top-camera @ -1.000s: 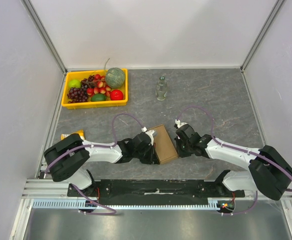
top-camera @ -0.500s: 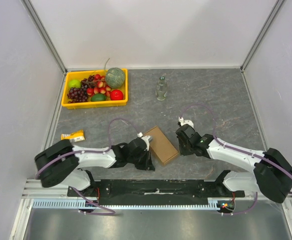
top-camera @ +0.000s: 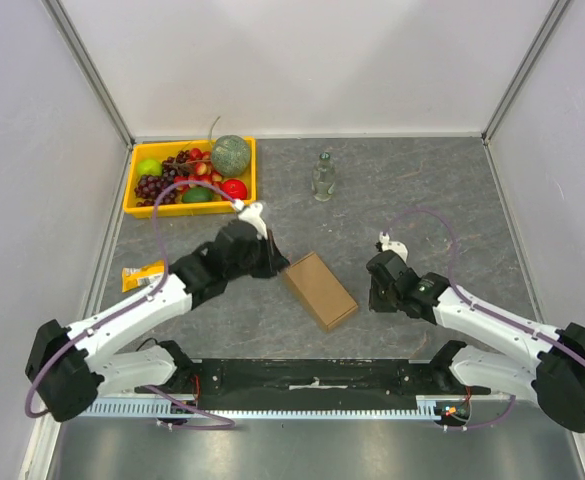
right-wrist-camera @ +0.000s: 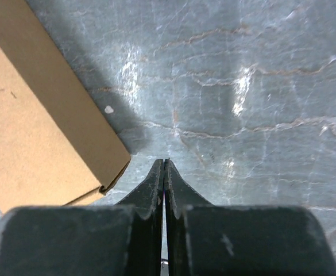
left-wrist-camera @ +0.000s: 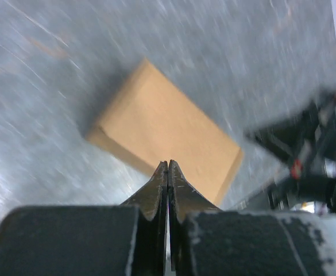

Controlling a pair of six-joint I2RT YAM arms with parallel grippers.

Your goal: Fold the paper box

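The paper box (top-camera: pixel 319 289) is a closed flat brown cardboard mailer lying at an angle on the grey table. My left gripper (top-camera: pixel 278 263) is shut and empty, just off the box's far-left end. In the blurred left wrist view the shut tips (left-wrist-camera: pixel 168 164) hang above the box (left-wrist-camera: pixel 165 135). My right gripper (top-camera: pixel 372 298) is shut and empty, a short way right of the box. In the right wrist view its tips (right-wrist-camera: pixel 164 161) sit over bare table beside the box's corner (right-wrist-camera: pixel 35 126).
A yellow tray (top-camera: pixel 188 209) of fruit stands at the back left. A small glass bottle (top-camera: pixel 322 177) stands at the back middle. A yellow packet (top-camera: pixel 144 271) lies at the left edge. White walls close in three sides.
My left arm has swung from the near side of the box up to its far-left end. My right gripper has backed off to the right. The box has turned slightly.
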